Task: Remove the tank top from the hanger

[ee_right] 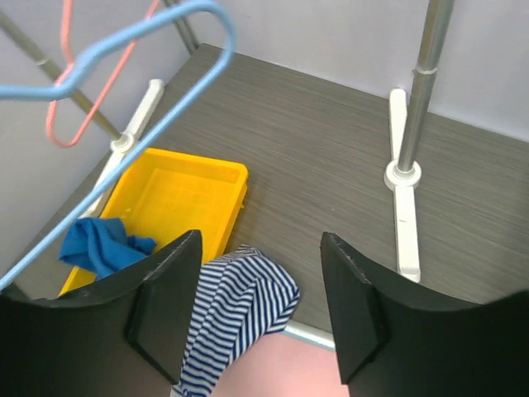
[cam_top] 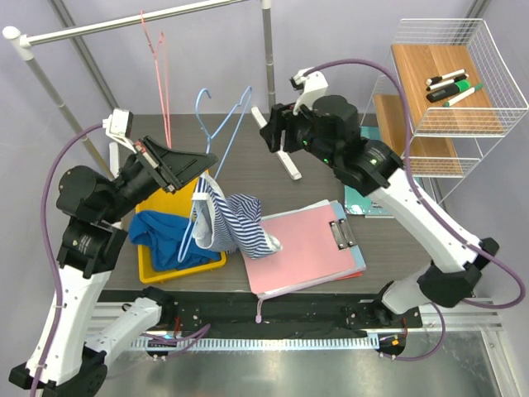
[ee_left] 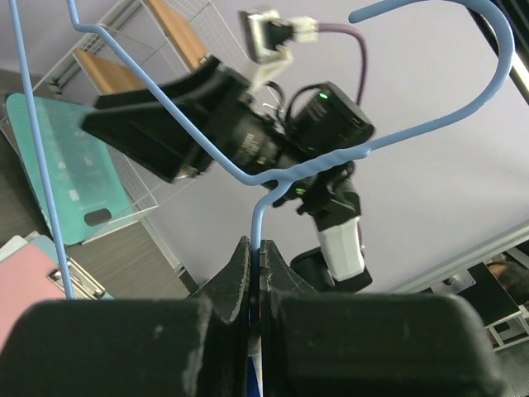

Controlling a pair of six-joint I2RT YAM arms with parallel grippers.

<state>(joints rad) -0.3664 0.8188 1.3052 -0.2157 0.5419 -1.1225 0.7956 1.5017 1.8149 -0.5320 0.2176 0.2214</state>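
The blue wire hanger [cam_top: 221,124] stands tilted over the table's left half. The blue-and-white striped tank top [cam_top: 235,223] hangs from its lower part and slumps onto the pink clipboard [cam_top: 306,248]. My left gripper [cam_top: 205,159] is shut on the hanger's wire, which in the left wrist view [ee_left: 259,240] runs up from between the fingers to the hook [ee_left: 463,74]. My right gripper [cam_top: 274,132] is open and empty, held high above the table right of the hanger. In the right wrist view the tank top [ee_right: 235,318] lies below its open fingers [ee_right: 169,306].
A yellow bin [cam_top: 165,248] holding a blue cloth [cam_top: 165,236] sits at the left. A red hanger [cam_top: 163,74] hangs from the clothes rail [cam_top: 124,23]. The rail's white feet [cam_top: 277,145] stand on the table. A wire shelf with markers [cam_top: 450,83] is at the right.
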